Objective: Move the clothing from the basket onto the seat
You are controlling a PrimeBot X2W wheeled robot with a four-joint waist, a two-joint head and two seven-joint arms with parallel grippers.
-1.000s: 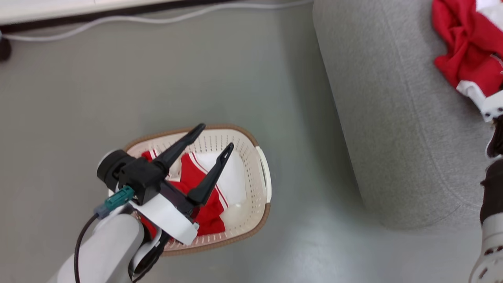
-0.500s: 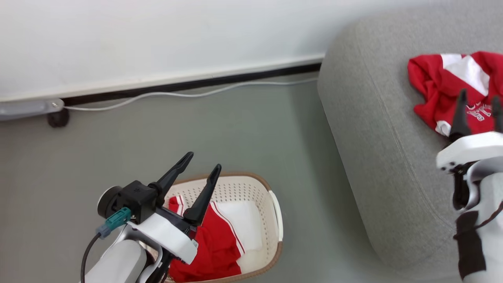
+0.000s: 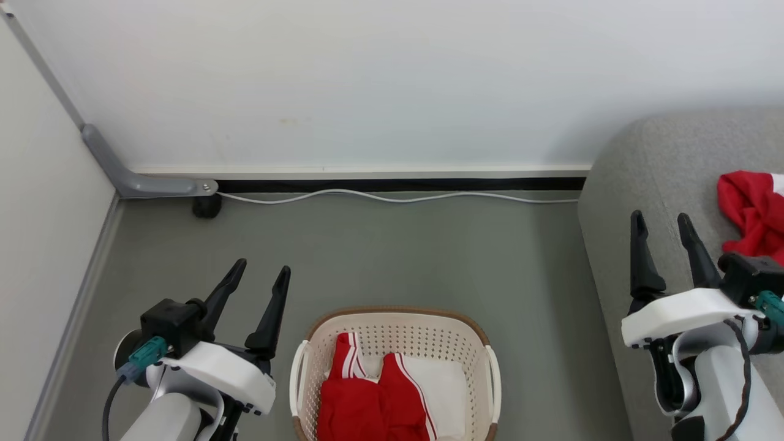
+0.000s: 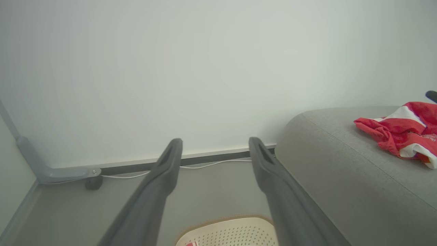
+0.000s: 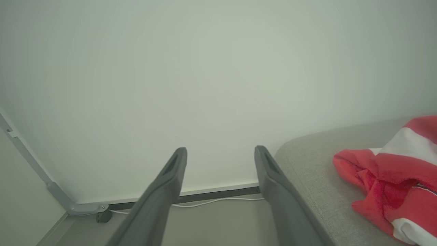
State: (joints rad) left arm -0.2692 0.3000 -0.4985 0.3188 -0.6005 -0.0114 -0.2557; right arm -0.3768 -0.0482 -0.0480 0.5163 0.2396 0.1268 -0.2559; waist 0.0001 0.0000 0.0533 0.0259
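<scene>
The cream basket [image 3: 484, 343] with brown rim stands on the floor at the bottom centre, and its far rim [image 4: 232, 222] peeks into the left wrist view. Red clothing with white stripes [image 3: 367, 407] lies inside it. A second red and white garment [image 3: 750, 211] [image 4: 403, 131] [image 5: 392, 181] lies crumpled on the grey seat [image 3: 637, 171] [image 4: 341, 157] [image 5: 307, 164] at the right. My left gripper [image 3: 262, 271] hovers open and empty to the left of the basket. Over the seat's near edge my right gripper [image 3: 660, 220] is open and empty, left of the garment.
A white wall with a dark skirting strip [image 3: 398, 184] runs across the back. A white cable [image 3: 392, 196] lies along it on the grey floor. A grey bracket and a dark wheel [image 3: 206, 207] sit in the left corner, by a side wall [image 3: 43, 202].
The head view has swung up and to the left, so the wall and corner came into sight. Both arms have now risen at either side, the left one off the basket.
</scene>
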